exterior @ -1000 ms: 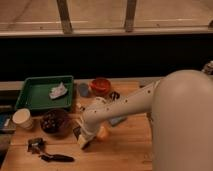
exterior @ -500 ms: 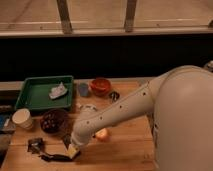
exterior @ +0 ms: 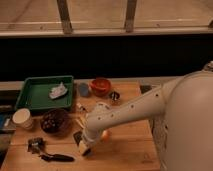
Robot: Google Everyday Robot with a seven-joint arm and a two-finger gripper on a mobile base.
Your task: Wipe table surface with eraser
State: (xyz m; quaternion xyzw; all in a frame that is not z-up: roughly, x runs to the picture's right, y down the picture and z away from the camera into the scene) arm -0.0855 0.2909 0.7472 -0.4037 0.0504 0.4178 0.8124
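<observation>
1. Nearest me: a black-handled tool [exterior: 54,157] lies flat at the front left of the table surface [exterior: 125,151], its metal head [exterior: 35,145] pointing left.
2. Just right of it is the gripper [exterior: 83,143], low at the tabletop and front-centre. The gripper is shut.
3. The eraser [exterior: 84,149] is right at the gripper tip, a dark and pale block down on the wood.
4. A small yellow-orange ball [exterior: 105,135] sits just right of the gripper, partly behind the wrist.
5. Arm [exterior: 131,110]: it reaches from the white body [exterior: 189,125] on the right, slopes down-left across the table, and bends down at the wrist.
6. Containers, mid row left: a dark bowl [exterior: 55,121] holds dark contents I can't identify. A white cup [exterior: 22,119] stands beside it on the left.
7. Behind those: a green tray [exterior: 31,100] holds one crumpled pale item [exterior: 58,91].
8. Back row, right of the tray: a light blue cup [exterior: 83,90], then an orange-red bowl [exterior: 101,86]. I can't see what is in the bowl.
9. A small dark round object [exterior: 115,96] sits near that bowl.
</observation>
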